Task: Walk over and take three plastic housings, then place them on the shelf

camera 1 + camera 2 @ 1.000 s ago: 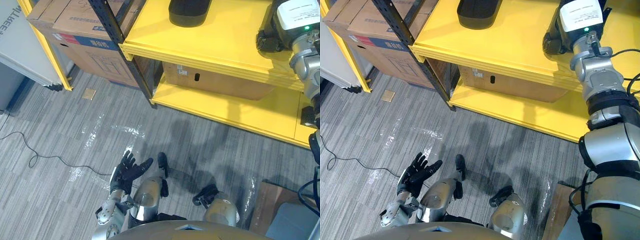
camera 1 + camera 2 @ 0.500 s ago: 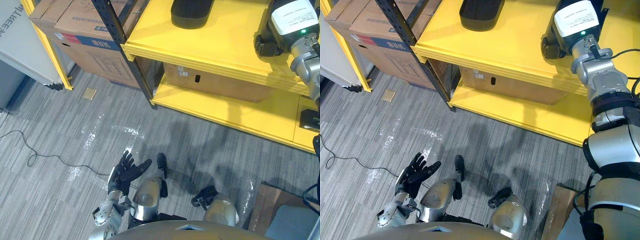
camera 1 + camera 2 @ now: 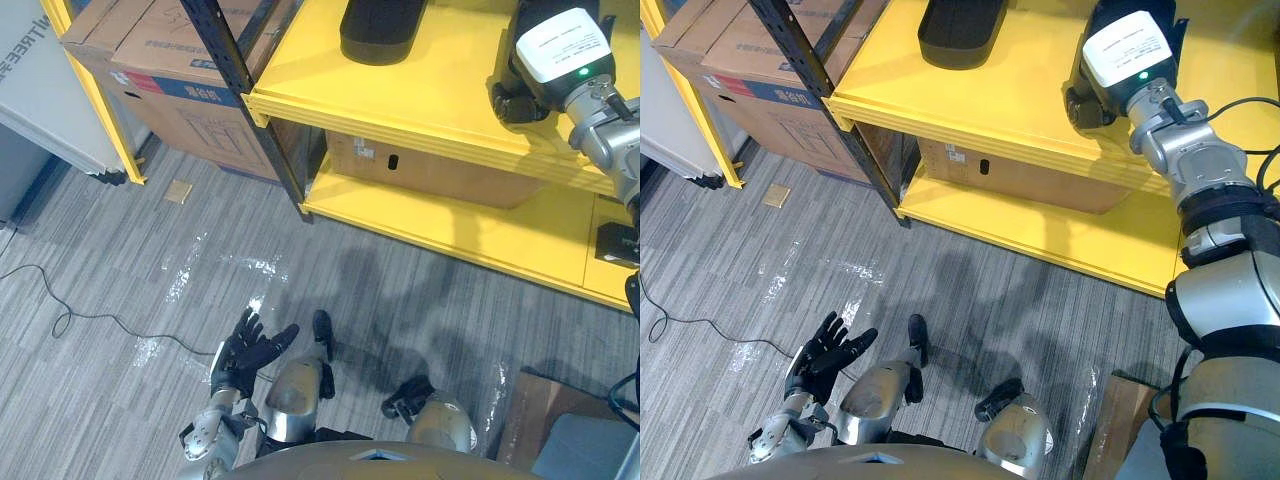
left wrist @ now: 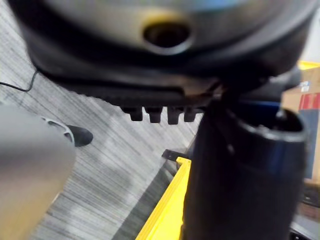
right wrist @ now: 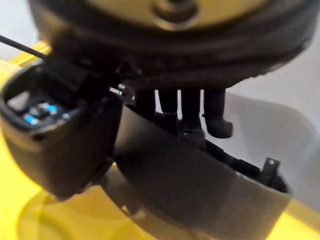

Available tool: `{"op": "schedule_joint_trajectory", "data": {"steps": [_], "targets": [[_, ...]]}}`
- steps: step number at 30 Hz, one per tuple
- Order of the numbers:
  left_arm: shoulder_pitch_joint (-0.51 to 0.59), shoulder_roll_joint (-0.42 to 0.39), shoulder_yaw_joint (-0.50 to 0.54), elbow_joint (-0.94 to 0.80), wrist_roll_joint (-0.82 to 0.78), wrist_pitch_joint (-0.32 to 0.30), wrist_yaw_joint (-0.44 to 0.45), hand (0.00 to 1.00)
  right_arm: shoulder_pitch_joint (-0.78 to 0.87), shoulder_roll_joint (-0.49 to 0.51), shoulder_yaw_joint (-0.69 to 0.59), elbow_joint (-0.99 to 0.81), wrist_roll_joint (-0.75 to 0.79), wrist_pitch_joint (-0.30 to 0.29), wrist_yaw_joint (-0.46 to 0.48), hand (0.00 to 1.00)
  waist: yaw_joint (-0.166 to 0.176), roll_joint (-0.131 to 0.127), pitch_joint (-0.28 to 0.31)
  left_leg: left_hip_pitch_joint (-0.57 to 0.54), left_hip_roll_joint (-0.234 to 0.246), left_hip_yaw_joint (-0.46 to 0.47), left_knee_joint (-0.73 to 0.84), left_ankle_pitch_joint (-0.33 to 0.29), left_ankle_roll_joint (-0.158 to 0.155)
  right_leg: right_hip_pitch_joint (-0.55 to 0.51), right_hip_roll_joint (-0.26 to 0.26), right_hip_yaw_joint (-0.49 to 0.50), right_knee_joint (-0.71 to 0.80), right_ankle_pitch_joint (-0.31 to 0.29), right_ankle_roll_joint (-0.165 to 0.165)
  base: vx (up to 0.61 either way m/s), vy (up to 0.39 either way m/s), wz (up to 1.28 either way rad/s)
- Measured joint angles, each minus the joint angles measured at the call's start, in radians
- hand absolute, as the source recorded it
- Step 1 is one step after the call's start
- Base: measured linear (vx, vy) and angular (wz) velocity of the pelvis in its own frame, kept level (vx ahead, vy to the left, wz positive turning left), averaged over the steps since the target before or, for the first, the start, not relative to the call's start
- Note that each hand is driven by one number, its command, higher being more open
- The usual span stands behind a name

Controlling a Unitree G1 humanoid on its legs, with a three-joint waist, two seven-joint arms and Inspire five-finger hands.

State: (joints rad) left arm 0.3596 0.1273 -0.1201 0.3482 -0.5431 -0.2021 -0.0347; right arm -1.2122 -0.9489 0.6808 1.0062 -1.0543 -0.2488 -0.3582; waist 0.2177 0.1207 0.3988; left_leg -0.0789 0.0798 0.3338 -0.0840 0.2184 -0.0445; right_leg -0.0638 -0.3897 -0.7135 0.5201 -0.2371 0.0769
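Right hand (image 3: 1085,100) is up over the top board of the yellow shelf (image 3: 400,95), and the plastic housing (image 5: 200,185) is right there in its grasp. From the right wrist view, the dark grey shell runs across beneath the palm. The fingers (image 5: 216,117) hook down over its long rim on one side, and the thumb (image 5: 75,150) bears on the outer wall on the other, so the hand is clamped firmly around it. Yellow board shows just beneath the shell, with a shadow across it, but I cannot tell whether the shell actually touches the board. Over to the robot's left on that same top board lies a second housing (image 3: 380,28), black and oblong, well apart from the right hand, with nothing touching it. Down low, the left hand (image 3: 245,348) hangs above the grey carpet (image 3: 120,300), fingers spread and straight, holding nothing. Under the top board, a cardboard box (image 3: 430,168) sits on the lower yellow board. A bigger cardboard box (image 3: 170,60) sits beyond the black upright (image 3: 225,55) on the robot's left, and a small tan square (image 3: 178,189) lies on the carpet just in front of it.
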Motion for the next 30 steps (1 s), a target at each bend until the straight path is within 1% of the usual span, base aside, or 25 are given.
{"op": "schedule_joint_trajectory", "data": {"steps": [6, 7, 11, 14, 17, 24, 25, 30], "targets": [[0.0, 0.0, 0.0, 0.005, 0.0, 0.0, 0.0, 1.0, 0.0, 0.001, 0.0, -0.008, 0.002, 0.011, 0.039, 0.0, 0.001, 0.0, 0.0, 0.0, 0.0, -0.001, 0.0, 0.0, 0.0, 0.0, 0.001, 0.0, 0.0, 0.0, 0.0, 0.01, -0.026, 0.01], [0.0, 0.001, 0.0, 0.005, 0.0, 0.0, 0.0, 1.0, 0.0, 0.001, 0.0, -0.013, 0.003, 0.018, 0.047, 1.0, 0.001, 0.0, 0.0, -0.001, 0.0, -0.001, 0.0, 0.0, 0.0, 0.0, 0.001, 0.001, -0.001, 0.0, 0.0, 0.0, 0.0, 0.0], [0.0, 0.001, 0.0, 0.005, 0.0, -0.001, 0.0, 1.0, 0.005, 0.002, 0.0, -0.018, 0.032, 0.026, 0.064, 1.0, 0.001, -0.002, -0.001, 0.0, 0.001, 0.0, 0.0, 0.0, 0.0, 0.0, 0.003, 0.003, -0.002, 0.0, 0.0, 0.0, 0.0, 0.0], [0.0, 0.0, 0.0, 0.005, 0.001, -0.001, 0.0, 1.0, 0.013, 0.006, 0.0, -0.02, 0.089, 0.052, 0.087, 1.0, 0.001, -0.005, -0.003, 0.001, 0.002, 0.001, 0.0, 0.0, 0.0, 0.001, 0.005, 0.004, -0.002, 0.001, 0.0, 0.0, 0.0, 0.0], [0.0, 0.0, 0.0, 0.005, 0.0, -0.001, 0.0, 1.0, 0.021, 0.006, 0.0, -0.019, 0.099, 0.064, 0.088, 1.0, 0.001, -0.008, -0.008, 0.003, 0.004, 0.001, 0.0, 0.0, 0.0, 0.004, 0.007, 0.004, -0.006, 0.002, 0.0, 0.0, 0.0, 0.0], [0.0, 0.0, -0.001, 0.005, 0.001, 0.0, 0.002, 1.0, 0.046, 0.011, -0.003, -0.02, 0.116, 0.057, 0.088, 1.0, 0.0, -0.012, -0.017, 0.017, 0.008, 0.004, -0.001, -0.002, -0.002, 0.029, 0.022, 0.002, -0.04, 0.02, 0.003, 0.0, -0.004, -0.01], [0.0, 0.0, -0.001, 0.005, 0.001, 0.0, 0.004, 1.0, 0.053, 0.011, -0.005, -0.021, 0.116, 0.053, 0.087, 1.0, 0.0, -0.014, -0.018, 0.018, 0.012, 0.007, -0.001, -0.003, -0.004, 0.032, 0.029, 0.002, -0.052, 0.026, 0.003, 0.01, -0.011, -0.04], [0.0, 0.001, -0.001, 0.005, 0.005, 0.001, 0.004, 1.0, 0.065, 0.011, -0.005, -0.042, 0.108, 0.045, 0.088, 1.0, -0.003, -0.027, -0.025, 0.02, 0.014, 0.013, -0.002, -0.005, -0.007, 0.033, 0.031, 0.003, -0.055, 0.029, 0.003, 0.0, -0.009, -0.01]]}}
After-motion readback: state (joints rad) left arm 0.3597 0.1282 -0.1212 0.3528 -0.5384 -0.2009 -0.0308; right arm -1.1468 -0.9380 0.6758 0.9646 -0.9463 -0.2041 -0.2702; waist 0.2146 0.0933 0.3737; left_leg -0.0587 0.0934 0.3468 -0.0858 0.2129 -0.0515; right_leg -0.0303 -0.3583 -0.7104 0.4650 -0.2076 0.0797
